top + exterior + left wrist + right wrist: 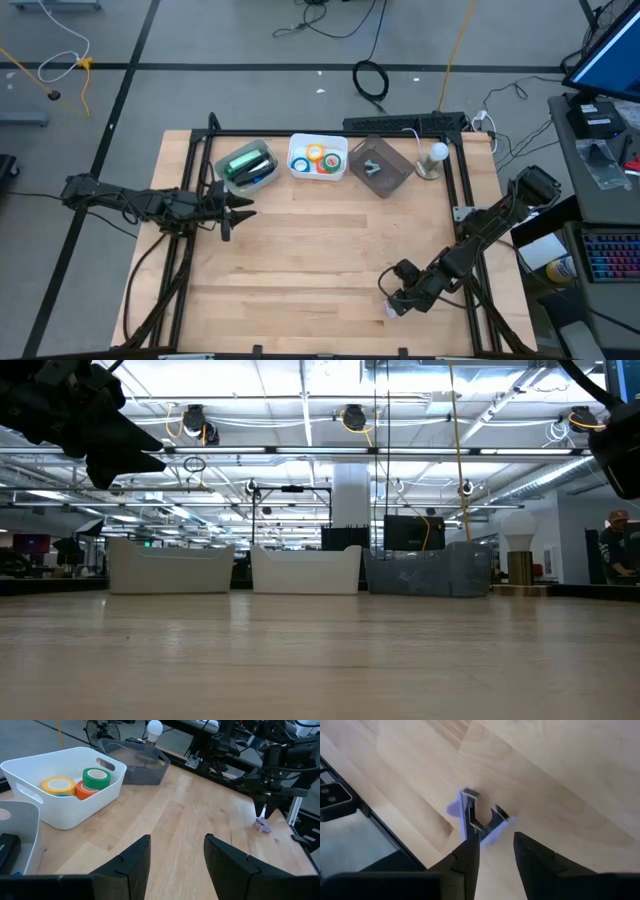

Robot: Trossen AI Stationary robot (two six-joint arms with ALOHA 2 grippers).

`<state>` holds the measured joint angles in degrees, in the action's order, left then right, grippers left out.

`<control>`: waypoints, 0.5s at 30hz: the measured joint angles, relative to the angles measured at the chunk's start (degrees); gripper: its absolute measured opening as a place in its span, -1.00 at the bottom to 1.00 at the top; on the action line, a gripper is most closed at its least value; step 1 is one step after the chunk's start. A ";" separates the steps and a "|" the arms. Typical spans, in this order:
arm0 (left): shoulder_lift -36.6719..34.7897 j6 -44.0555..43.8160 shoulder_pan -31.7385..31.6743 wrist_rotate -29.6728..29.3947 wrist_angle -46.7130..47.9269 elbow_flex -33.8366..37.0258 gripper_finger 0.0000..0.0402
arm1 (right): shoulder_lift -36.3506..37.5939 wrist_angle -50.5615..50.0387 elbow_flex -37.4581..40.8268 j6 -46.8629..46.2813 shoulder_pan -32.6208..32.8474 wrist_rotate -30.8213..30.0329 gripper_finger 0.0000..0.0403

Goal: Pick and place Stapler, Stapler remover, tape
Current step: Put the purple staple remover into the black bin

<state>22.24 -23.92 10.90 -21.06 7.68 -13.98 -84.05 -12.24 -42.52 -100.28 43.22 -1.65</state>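
Observation:
A small purple staple remover [477, 817] lies on the wood near the table's front right edge, where it also shows in the left wrist view as the remover [263, 825]. My right gripper [495, 845] points steeply down over it, open, one finger on each side of its near end. Several tape rolls [96, 778] in green, yellow and orange lie in the white bin [318, 158] at the back. The left bin [247, 165] holds a green and dark thing; whether it is the stapler I cannot tell. My left gripper [240, 210] waits open at the table's left. My right gripper comes from above, slanting down, with its fingers [470, 855] standing astride the remover's near end [482, 837]. One finger lies close against the metal blade. Whether it touches I cannot tell. The remover rests flat on the table.
Three bins stand in a row at the back: left bin, white tape bin, and a grey bin [380, 165]. A lamp with a round bulb [437, 155] stands beside the grey bin. The black frame rail [340, 802] runs close to the remover.

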 joint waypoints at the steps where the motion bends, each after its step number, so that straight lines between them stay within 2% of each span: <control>1: -0.02 0.00 0.00 0.00 -0.02 0.00 -0.09 | 0.00 -0.11 0.00 0.07 0.00 -0.28 -0.45; 15: -0.01 -0.22 0.00 0.03 -0.08 0.00 -0.09 | 0.00 1.06 1.92 -1.00 -0.02 -1.29 -0.51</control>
<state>22.23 -24.14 10.90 -21.03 7.60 -13.98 -84.05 -11.18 -40.60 -101.27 43.20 -2.94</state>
